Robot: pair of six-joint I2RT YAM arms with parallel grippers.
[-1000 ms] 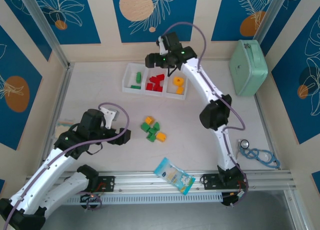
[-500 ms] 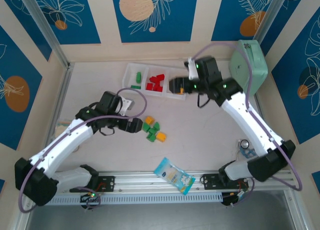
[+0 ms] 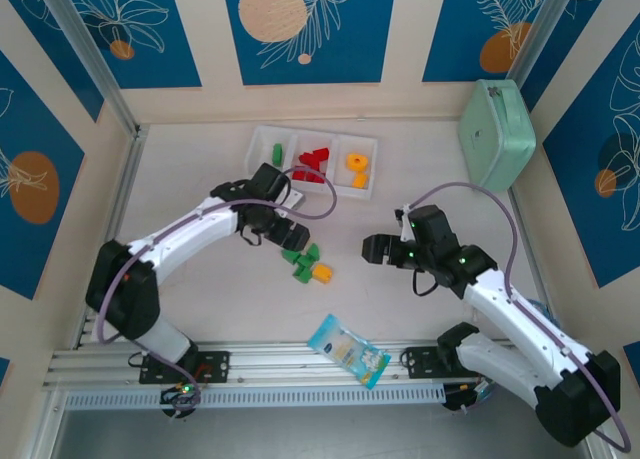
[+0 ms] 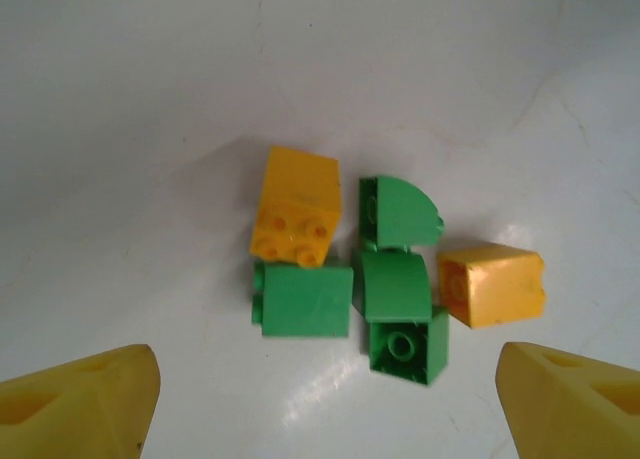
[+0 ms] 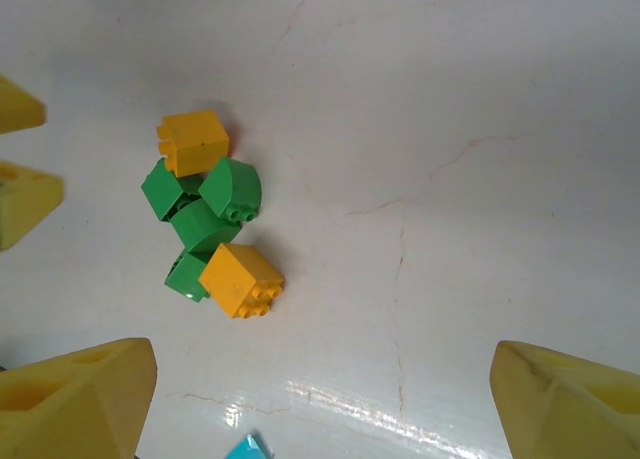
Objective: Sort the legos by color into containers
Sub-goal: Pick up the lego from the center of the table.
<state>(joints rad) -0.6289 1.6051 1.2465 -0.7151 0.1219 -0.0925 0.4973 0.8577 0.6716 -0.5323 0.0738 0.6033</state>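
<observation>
A loose cluster of legos [image 3: 306,261] lies mid-table: two yellow bricks [image 4: 295,219] [image 4: 492,284] and several green ones [image 4: 305,299]. My left gripper [image 3: 290,235] hovers over the cluster's upper left and is open. Its yellow fingertips [image 4: 80,404] are wide apart with bare table between them, and the bricks lie just ahead. My right gripper [image 3: 368,249] is open to the right of the cluster [image 5: 205,214], with nothing between its fingers [image 5: 570,399]. The white three-compartment tray [image 3: 334,155] at the back holds green [image 3: 275,157], red [image 3: 313,166] and orange [image 3: 356,166] pieces in separate compartments.
A mint-green case [image 3: 497,134] stands at the back right. A blue-and-white snack packet [image 3: 348,351] lies at the near edge, and its corner [image 5: 247,449] shows in the right wrist view. My left gripper's fingertips [image 5: 25,204] also appear there, at the left edge.
The left arm swung in from the left until its gripper reached the loose cluster. The right arm pulled back from the tray to the table's right-middle.
</observation>
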